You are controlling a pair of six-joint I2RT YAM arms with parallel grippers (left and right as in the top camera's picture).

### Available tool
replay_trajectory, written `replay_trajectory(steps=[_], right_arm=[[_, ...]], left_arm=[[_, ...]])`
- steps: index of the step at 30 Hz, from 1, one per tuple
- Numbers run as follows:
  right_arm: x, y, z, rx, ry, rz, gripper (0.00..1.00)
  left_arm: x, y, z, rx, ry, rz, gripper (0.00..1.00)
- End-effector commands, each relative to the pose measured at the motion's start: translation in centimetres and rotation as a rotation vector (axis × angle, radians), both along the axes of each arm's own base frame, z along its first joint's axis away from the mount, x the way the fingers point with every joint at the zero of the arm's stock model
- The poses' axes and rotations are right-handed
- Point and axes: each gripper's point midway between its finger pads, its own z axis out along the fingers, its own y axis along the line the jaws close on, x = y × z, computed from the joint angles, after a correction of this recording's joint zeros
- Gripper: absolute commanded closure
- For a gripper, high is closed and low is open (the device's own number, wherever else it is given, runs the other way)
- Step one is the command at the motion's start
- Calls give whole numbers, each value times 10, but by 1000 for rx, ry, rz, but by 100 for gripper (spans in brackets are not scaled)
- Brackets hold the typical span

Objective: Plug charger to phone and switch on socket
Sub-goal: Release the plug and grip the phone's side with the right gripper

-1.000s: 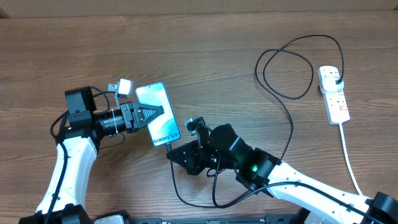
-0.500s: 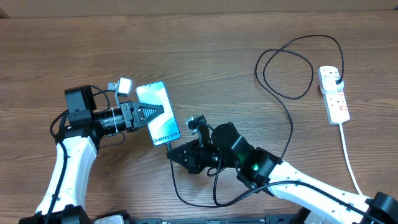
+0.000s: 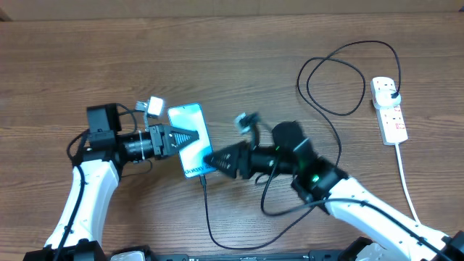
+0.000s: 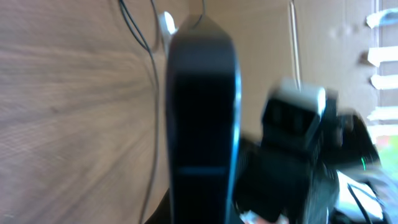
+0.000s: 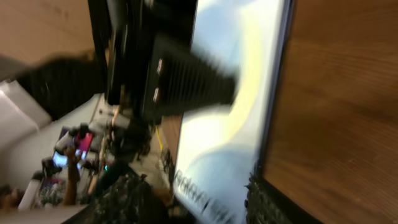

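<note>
Bench (image 3: 232,51), brown wood grain, fills overhead view. L arm (image 3: 80,188) comes in from lower left, R arm (image 3: 362,210) from lower right, both reaching to centre-left. Socket (image 3: 389,109) lies far right, well apart from phone, w/ thick white cord (image 3: 407,181) running down toward near edge. Charger (image 3: 206,210): its white plug (image 3: 392,90) sits in socket's top end. Cable loops wide to left of socket, drops past R arm, curves along near edge & rises to phone's lower short edge. Seating of tip too small to tell. Phone (image 3: 187,117) sits centre-left, screen lit light blue, Galaxy end toward near edge. L fingers (image 3: 181,135) clamped on phone: one black ribbed finger lies across screen, clear in R wrist view. L wrist view shows phone edge-on, dead centre. R fingers (image 3: 221,159) just beside phone's lower right corner, blurred. R wrist view shows two dark tips apart, phone's Galaxy end ahead of them.
</note>
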Motion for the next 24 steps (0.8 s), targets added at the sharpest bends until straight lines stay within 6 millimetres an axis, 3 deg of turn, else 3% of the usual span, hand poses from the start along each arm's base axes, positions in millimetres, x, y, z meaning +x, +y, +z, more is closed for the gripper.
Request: replay_trajectory(steps=[1, 13, 24], right_arm=[[3, -5, 22, 42, -41, 28, 37], [-21, -5, 24, 76, 14, 169, 38], [-25, 4, -7, 21, 108, 195, 38]], left_arm=[[-19, -8, 29, -147, -39, -103, 96], [-22, -9, 35, -180, -17, -118, 96], [-22, -10, 35, -178, -31, -123, 96]])
